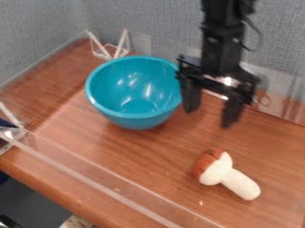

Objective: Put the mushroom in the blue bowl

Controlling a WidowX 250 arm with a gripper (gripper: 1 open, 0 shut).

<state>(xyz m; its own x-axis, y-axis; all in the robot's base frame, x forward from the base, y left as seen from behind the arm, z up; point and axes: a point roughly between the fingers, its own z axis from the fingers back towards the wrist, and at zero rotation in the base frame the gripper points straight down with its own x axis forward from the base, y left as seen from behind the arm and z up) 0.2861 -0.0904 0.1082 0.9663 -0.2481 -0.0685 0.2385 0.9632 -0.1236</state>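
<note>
The claw (212, 109) hangs spread wide and unloaded at upper right, its fingers apart, presumably to straddle the mushroom (226, 175), which lies on its side at lower right, while the blue bowl (137, 92) sits upright at upper left, mouth up to receive it

Feed shows a brown wood-look tabletop (125, 169), light stripe running diagonally across its near left part. Blue bowl (137, 92) sits upright on it, toward the back. Mushroom (226, 175) lies on its side, nearer my camera and right of the bowl, well apart from it. I see its reddish-orange cap end pointing left, pale stem angled toward the lower right. Both directly on the surface.
</note>
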